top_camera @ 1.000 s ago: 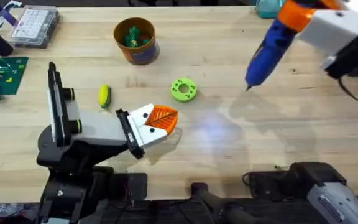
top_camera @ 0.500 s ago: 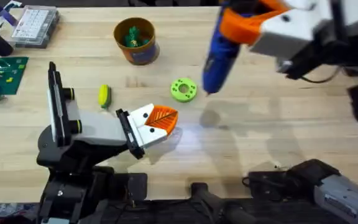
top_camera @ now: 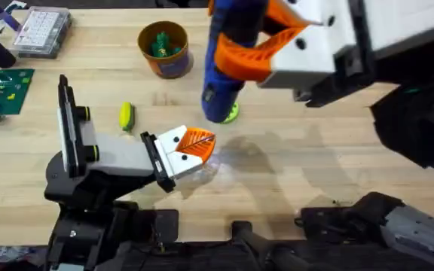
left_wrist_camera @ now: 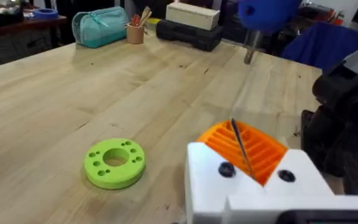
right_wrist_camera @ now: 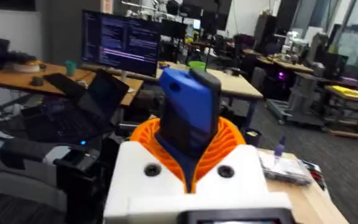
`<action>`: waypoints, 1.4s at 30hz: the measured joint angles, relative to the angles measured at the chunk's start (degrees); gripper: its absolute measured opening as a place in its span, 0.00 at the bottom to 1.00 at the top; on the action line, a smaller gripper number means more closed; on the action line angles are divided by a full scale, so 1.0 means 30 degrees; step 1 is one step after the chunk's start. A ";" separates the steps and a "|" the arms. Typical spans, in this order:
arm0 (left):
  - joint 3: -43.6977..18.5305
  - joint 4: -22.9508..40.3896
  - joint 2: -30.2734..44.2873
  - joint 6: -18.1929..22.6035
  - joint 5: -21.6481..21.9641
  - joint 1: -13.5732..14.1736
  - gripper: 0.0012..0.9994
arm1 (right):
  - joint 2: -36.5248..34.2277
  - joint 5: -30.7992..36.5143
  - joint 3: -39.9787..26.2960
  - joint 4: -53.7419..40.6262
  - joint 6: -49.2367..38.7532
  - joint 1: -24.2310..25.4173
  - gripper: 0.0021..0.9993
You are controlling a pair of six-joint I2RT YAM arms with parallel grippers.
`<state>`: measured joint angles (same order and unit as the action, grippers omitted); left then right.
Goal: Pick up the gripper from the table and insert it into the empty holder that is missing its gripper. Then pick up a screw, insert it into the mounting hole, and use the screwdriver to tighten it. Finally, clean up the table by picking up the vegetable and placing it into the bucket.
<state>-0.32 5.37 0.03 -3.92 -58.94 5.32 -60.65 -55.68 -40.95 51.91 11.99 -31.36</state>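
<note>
Wooden tabletop, light grain, lab benches behind.

Overhead: right gripper, fingers clamped on the screwdriver, now hangs large over table centre; a second ago it sat at the far right edge, so it has carried the tool leftward. Tip points down over the green ring, half hiding it. Left gripper rests low, unmoved. Vegetable lies beside the left arm, untouched; bucket stands beyond it. Judgement: tightening step approaching, cleanup pending.

Left wrist: ring whole, with its holes; screwdriver tip in the air, well off the table. Left fingers closed, pads together.

Right wrist: screwdriver body between orange pads, room behind.
</note>
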 joint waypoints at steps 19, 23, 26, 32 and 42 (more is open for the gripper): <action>0.0000 -0.0007 0.0000 0.0000 0.0000 0.0000 0.01 | -0.3275 0.0838 -0.0442 0.1773 -0.0902 -0.2617 0.02; 0.0000 0.0000 0.0000 0.0000 0.0000 0.0000 0.01 | -0.3291 0.0948 -0.0474 0.1781 -0.1334 -0.2766 0.02; 0.0000 0.0000 0.0000 0.0000 0.0000 0.0000 0.01 | -0.3298 0.1177 -0.0474 0.1795 -0.1592 -0.2988 0.02; 0.0000 0.0000 0.0000 0.0000 0.0000 0.0000 0.01 | -0.3494 0.1478 -0.0481 0.1796 -0.1740 -0.3296 0.02; 0.0000 0.0000 0.0000 0.0000 0.0000 0.0000 0.01 | -0.3507 0.1618 -0.0481 0.1810 -0.1879 -0.3348 0.02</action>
<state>-0.32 5.37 0.03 -3.92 -58.94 5.32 -71.17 -50.83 -42.39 57.34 6.35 -41.41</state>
